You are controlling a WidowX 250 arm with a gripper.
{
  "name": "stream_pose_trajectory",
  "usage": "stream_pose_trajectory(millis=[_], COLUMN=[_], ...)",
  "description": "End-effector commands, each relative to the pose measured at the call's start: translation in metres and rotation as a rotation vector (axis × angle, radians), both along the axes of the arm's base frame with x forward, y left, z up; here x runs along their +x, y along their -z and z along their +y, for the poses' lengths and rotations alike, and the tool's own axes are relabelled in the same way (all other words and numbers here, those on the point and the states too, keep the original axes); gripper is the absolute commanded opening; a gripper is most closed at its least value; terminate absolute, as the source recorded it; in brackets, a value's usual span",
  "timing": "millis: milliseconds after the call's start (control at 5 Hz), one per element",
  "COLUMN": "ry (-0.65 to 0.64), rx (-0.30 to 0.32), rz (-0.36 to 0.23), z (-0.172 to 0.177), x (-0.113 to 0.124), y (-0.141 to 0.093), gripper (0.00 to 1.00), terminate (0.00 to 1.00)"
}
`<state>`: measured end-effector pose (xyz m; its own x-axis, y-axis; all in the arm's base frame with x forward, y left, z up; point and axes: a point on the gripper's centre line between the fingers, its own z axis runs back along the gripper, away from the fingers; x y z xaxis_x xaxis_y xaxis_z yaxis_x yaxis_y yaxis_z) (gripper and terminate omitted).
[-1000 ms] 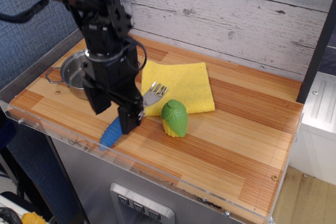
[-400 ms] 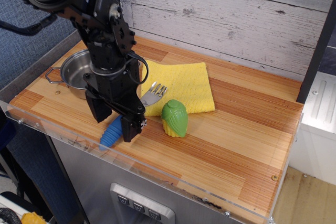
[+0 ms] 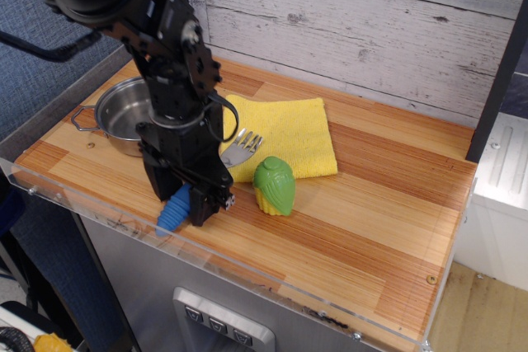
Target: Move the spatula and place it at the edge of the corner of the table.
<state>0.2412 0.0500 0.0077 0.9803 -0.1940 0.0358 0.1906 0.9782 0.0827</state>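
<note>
Straddling the ribbed blue handle of the fork (image 3: 210, 179), the black gripper (image 3: 183, 202) has 1 finger on each side, though whether it is clamped tight cannot be told. Its silver tines rest on the soft yellow cloth (image 3: 285, 132), beside the rounded green corn toy (image 3: 275, 185) and near the steel pot (image 3: 121, 114). Striped plank bench (image 3: 371, 212) lies bare to the right, with the clear acrylic rim just in front of the handle tip.

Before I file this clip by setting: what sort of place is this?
Probably a toy kitchen set up for robot trials: a plank-striped table with a clear rim, a steel pot, a yellow cloth, a plastic corn toy, and a gripper over the fork.
</note>
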Motion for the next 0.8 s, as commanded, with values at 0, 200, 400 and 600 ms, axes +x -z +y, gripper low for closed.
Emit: stream_pose_trajectory(millis=[0, 200, 400, 600], ry=[0.012, -0.005, -0.013, -0.02], rx=[0.035, 0.028, 0.029, 0.02], rz=[-0.041, -0.072, -0.128, -0.186], z=[0.001, 0.004, 0.006, 0.003], x=[0.007, 0.01, 0.02, 0.029], y=[-0.012, -0.027, -0.048, -0.075], gripper=[0.0, 0.0, 0.0, 0.0], terminate=[0.0, 0.0, 0.0, 0.0])
